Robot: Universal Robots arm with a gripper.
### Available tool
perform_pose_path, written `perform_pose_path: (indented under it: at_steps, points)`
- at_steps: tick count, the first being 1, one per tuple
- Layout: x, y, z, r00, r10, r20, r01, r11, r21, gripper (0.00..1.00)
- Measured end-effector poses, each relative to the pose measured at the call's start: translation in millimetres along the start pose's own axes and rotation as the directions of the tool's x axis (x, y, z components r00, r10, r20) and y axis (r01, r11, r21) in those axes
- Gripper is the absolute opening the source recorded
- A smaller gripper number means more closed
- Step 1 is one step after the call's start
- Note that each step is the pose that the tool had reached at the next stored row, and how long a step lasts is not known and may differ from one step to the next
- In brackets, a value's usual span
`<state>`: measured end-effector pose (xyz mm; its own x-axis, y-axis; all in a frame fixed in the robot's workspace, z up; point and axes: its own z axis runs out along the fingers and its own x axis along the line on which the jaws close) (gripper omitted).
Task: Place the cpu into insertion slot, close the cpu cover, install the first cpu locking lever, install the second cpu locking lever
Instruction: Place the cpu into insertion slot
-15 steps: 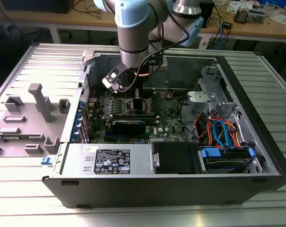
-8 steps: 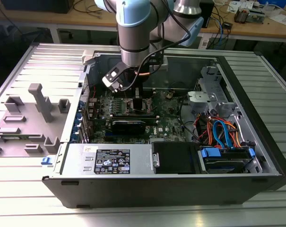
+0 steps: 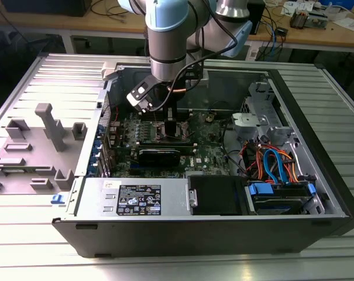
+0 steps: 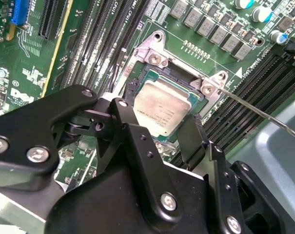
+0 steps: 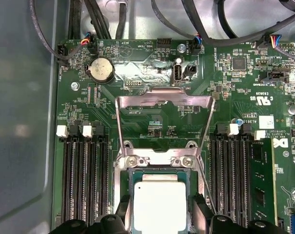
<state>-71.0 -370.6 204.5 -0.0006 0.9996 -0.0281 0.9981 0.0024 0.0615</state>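
Exterior view first: where is the arm?

It reaches down into the open computer case (image 3: 334,193), and the gripper (image 3: 171,124) hangs low over the motherboard (image 3: 212,155). From the gripper, the black expansion card (image 3: 159,156) lies at six o'clock and the silver power supply (image 3: 136,199) at seven. The blue and orange cables (image 3: 273,164) are at four, and the grey fixtures (image 3: 51,126) outside the case are at nine.

And the cpu?

In both wrist views the cpu (image 4: 162,108) (image 5: 159,204) lies flat in the insertion slot (image 4: 174,74), its dull metal top facing up.

How do the jaws stand?

Apart, one on each side of the cpu, just beside two opposite edges. Whether they touch it, I cannot tell.

Is the cpu cover down?

No. In the first wrist view the cpu cover (image 5: 162,101) is swung back on its hinge, off the cpu, and green board shows through its square cut-out. A coin cell (image 5: 101,69) sits beyond it.

And the locking lever?

In the second wrist view a thin wire locking lever (image 4: 254,109) runs from the bracket at the socket's corner out over the memory slots (image 4: 235,119).
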Motion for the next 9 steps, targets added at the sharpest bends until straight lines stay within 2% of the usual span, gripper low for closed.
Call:
perform_pose_path:
  at_steps: [2, 9]
  points:
    - [0.0, 0.7, -2.4, 1.0000, 0.000, -0.0001, 0.000, 1.0000, 0.0076, 0.61]
    - [-0.2, 2.7, -6.5, 1.0000, 0.000, -0.0003, 0.000, 0.9997, 0.0248, 0.61]
